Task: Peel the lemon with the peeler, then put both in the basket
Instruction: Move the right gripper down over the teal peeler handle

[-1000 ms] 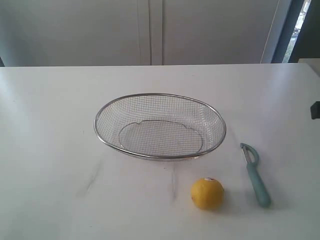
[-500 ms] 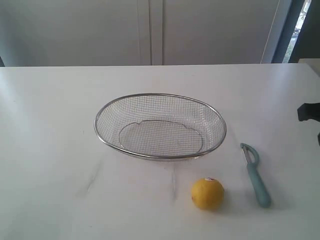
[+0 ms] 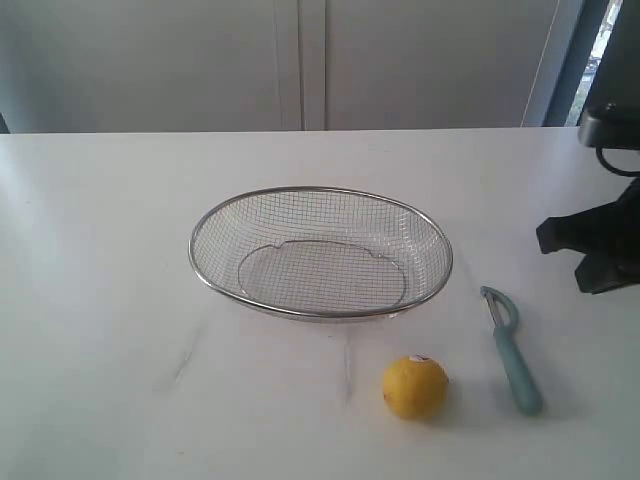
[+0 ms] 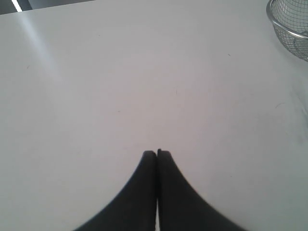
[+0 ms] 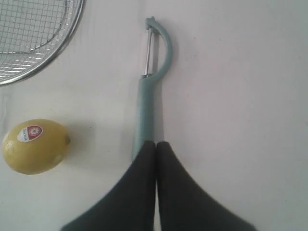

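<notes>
**Lemon.** The lemon (image 3: 414, 386) rests on the white table (image 3: 100, 250), on the near side of the basket (image 3: 320, 190) and clear of it. Its skin is yellow and unbroken on the sides in view. A small white sticker (image 5: 30, 133) with a red mark sits on its upper end.

**Peeler.** The peeler (image 3: 512, 352) lies flat on the table, just to the right of the lemon in the exterior view and not touching it. The teal handle points toward the near edge. The looped metal blade head points toward the far side and ends close to the right end of the basket, without touching it.

**Basket.** The basket stands upright near the middle of the table. Its wire mesh wall, thick rim and oval base ring are all visible.

**Right gripper.** The right gripper (image 5: 156, 143) is clenched. Its two dark fingers are pressed together along their length, with nothing between them. In the right wrist view the fingertips overlap the end of the peeler handle, but they do not touch it. In the exterior view the right arm (image 3: 600, 255) appears at the right edge, beyond the peeler.

**Left gripper.** The left gripper (image 4: 157, 152) is also clenched, finger against finger, and grasps nothing. It is positioned over bare table, well apart from the basket rim.
</notes>
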Available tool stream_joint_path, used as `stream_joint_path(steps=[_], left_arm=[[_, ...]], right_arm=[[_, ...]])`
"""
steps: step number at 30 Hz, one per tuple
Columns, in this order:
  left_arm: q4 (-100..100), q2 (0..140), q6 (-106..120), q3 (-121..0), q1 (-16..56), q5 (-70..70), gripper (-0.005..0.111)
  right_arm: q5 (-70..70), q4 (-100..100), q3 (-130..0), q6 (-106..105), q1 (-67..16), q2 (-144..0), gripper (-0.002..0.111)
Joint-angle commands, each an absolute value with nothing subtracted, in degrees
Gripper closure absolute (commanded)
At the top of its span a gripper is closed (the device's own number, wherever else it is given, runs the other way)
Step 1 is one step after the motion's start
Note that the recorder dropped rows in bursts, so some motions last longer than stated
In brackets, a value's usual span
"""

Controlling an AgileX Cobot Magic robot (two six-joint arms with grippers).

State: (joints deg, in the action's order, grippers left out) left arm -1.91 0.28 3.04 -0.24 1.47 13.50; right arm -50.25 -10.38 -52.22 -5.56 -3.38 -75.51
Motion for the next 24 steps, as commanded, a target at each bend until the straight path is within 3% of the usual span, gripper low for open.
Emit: stream_joint_path(steps=[1,24], left_arm=[[-2.1,0.0,3.1,0.0,1.4,13.3,0.106],[-2.1,0.0,3.1,0.0,1.4,13.3,0.106]], right_arm=[[-48.9,-10.3,-52.6,-5.2,-5.2,-75.6,0.108],[-47.1,-10.4,-52.9,-2.6,-9.8,-89.3,0.108]])
